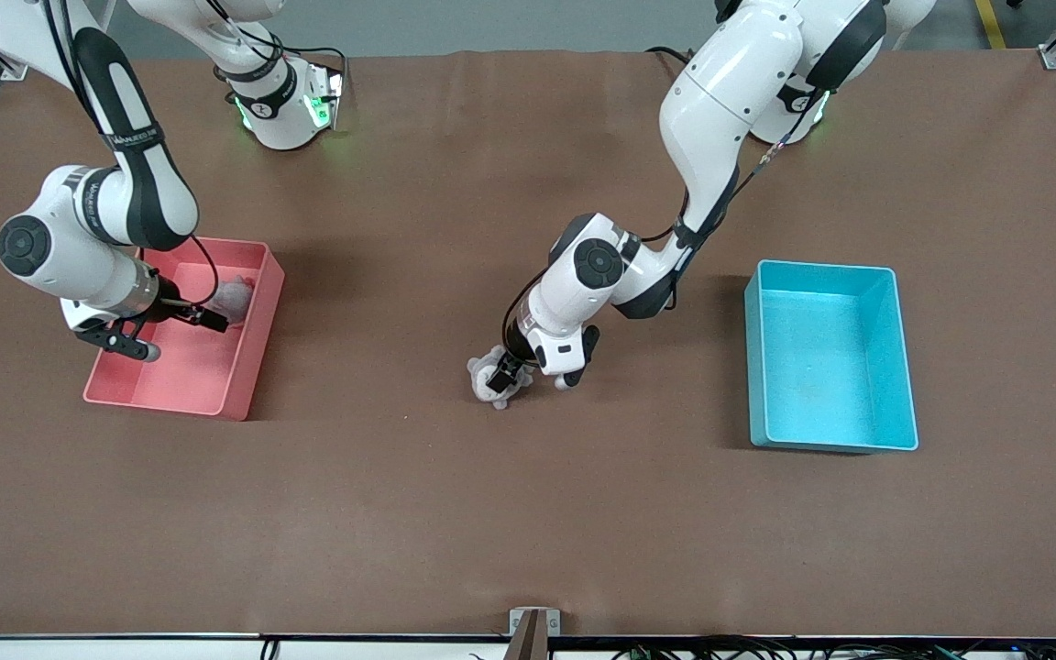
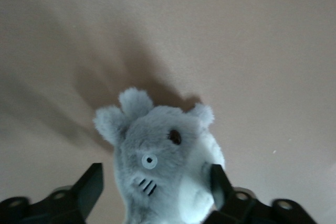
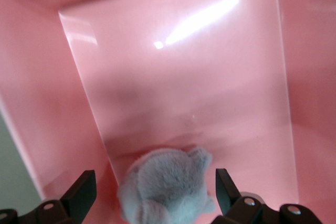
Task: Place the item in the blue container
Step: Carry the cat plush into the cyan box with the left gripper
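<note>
Nearest the front camera sits a small grey plush toy (image 1: 495, 383) with a white belly, out on the brown bench (image 1: 455, 532) about midway along it. Down over it is the left hand (image 1: 528, 376), fingers apart on either side of the toy's body; in the left wrist view one finger (image 2: 219, 184) looks to be touching the white flank, while the other stands clear. I'd say the grasp is not yet made.

Toward the left arm's end, well apart from the toy and about level with it, is the blue container (image 1: 829, 356), which looks empty.

At the right arm's end, the right hand (image 1: 175, 332) hangs over the pink bin (image 1: 248, 367), fingers apart around a second grey plush (image 1: 233, 295) lying inside.

My worry is the soft fur: a pinch biased to one side could squeeze the toy out sideways, or let it slip loose on the long carry to the container.
</note>
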### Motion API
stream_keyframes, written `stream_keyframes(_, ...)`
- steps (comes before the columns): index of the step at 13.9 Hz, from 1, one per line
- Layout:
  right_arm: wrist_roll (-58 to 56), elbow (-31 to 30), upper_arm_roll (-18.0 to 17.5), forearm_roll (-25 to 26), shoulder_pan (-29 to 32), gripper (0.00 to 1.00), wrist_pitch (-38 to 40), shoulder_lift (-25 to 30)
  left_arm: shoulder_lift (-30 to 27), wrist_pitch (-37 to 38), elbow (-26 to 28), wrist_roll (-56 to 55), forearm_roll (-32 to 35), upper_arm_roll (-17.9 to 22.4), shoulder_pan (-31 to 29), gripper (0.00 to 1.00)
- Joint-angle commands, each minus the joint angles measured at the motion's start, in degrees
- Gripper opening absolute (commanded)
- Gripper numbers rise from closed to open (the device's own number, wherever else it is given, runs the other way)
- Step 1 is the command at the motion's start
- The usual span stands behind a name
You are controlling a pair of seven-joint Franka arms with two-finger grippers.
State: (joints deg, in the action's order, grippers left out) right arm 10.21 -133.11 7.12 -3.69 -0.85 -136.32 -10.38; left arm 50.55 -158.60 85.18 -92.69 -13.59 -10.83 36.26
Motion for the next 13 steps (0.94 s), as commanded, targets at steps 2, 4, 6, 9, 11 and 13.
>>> stream_keyframes(2,-0.2,-3.6,-1.3,-0.3,1.2,1.00,-0.9,1.2,1.9,-1.8,-1.7,-0.7,0.3,2.1,2.4,0.42)
stream_keyframes(4,-0.2,-3.9,-1.3,-1.0,1.2,1.00,-0.9,0.5,1.0,-1.7,-1.5,-0.4,0.4,2.7,2.5,0.12)
stream_keyframes(6,-0.2,-3.8,-1.3,-1.8,0.9,1.00,-1.0,-0.6,-1.3,0.1,-1.0,-0.4,2.2,5.7,2.4,0.09)
stream_keyframes(9,-0.2,-3.7,-1.3,-1.9,0.8,0.94,-0.9,-1.7,-7.6,12.1,-0.9,-0.2,7.2,8.0,1.3,0.01)
stream_keyframes(11,-0.5,-3.6,-1.4,-1.8,0.7,0.59,-0.4,-1.7,-14.0,19.3,1.4,2.5,9.8,8.2,-2.4,0.00)
stream_keyframes(13,-1.1,-3.4,-1.4,-1.8,0.8,0.19,-0.2,-1.6,-20.6,26.4,5.8,11.5,10.5,8.2,-6.4,0.00)
